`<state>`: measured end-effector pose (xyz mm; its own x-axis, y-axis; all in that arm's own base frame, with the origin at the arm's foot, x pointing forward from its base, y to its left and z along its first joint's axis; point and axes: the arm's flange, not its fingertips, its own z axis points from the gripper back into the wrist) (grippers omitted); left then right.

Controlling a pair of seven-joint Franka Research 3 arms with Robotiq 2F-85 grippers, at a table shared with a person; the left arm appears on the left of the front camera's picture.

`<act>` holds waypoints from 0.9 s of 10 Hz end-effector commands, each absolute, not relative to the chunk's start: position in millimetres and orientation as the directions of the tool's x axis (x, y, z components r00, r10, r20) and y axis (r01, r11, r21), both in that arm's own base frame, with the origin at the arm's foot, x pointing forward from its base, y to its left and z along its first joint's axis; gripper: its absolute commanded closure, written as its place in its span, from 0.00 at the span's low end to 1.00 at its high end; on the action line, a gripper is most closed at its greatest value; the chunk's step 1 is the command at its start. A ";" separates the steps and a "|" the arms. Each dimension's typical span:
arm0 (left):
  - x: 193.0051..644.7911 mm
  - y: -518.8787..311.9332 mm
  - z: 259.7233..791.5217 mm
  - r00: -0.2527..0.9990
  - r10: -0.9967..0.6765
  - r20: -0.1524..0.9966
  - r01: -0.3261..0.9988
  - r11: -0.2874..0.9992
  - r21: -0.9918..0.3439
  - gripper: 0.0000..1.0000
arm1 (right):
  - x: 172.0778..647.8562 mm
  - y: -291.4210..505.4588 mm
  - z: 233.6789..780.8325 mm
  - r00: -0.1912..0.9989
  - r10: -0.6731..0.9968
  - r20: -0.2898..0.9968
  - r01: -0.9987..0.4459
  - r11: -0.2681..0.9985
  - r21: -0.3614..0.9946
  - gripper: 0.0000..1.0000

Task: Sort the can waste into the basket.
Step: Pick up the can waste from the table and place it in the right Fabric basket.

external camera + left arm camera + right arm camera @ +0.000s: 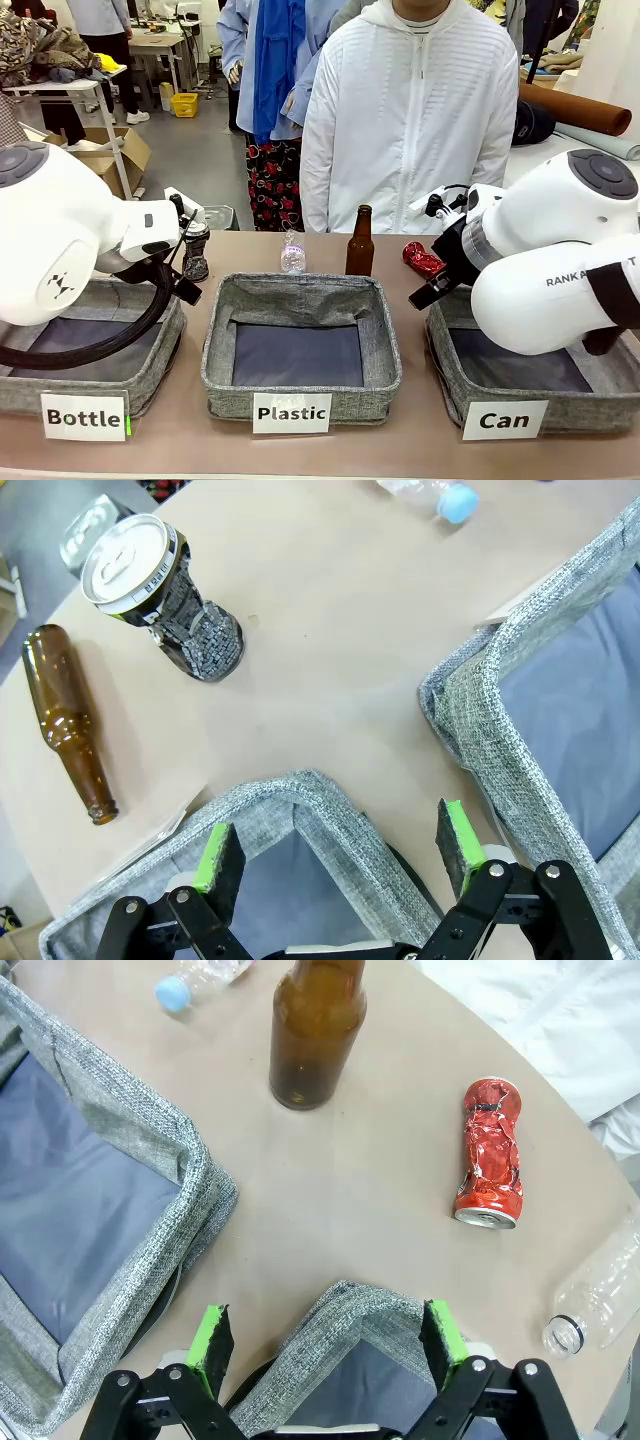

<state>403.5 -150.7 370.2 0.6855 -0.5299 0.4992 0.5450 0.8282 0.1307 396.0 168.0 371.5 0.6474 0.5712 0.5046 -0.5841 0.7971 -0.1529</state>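
Note:
A crushed black can (pixel 165 595) with a silver top stands on the table just beyond the far corner of the "Bottle" basket; the front view has this black can (pixel 195 255) beside my left wrist. My left gripper (pixel 340 845) hangs open over that basket corner, short of the can. The crushed red can (pixel 488 1155) lies on its side on the table; the front view shows this red can (pixel 422 260) behind the "Can" basket (pixel 575 405). My right gripper (pixel 325 1335) is open above the Can basket's far corner (pixel 350 1310), holding nothing.
A brown bottle (pixel 360 243) stands upright behind the "Plastic" basket (pixel 300 400), next to a small clear bottle (pixel 292 253). Another brown bottle (pixel 68 720) lies near the black can. A capless clear bottle (pixel 600 1295) lies by the red can. A person stands at the far edge.

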 end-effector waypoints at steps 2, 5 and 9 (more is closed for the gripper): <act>391.1 -148.9 405.6 0.707 -0.514 0.487 0.572 0.820 0.035 0.00 | 392.6 159.6 436.7 0.648 0.599 0.470 -0.661 0.749 -0.044 0.00; 352.4 -121.5 501.7 0.726 -0.457 0.514 0.658 0.678 -0.326 0.00 | 365.8 113.8 513.5 0.850 0.327 0.414 -0.466 0.833 0.300 0.00; 322.5 9.3 511.7 0.771 -0.243 0.589 0.634 0.381 -0.673 0.00 | 368.3 -51.2 511.5 0.985 -0.021 0.172 -0.130 0.568 0.813 0.00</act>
<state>309.4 -22.2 536.4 0.7012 -0.2989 0.6473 0.7116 0.3486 -0.6100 340.2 -18.4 525.8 0.9615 0.1183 0.2480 -0.2648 0.6394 0.7219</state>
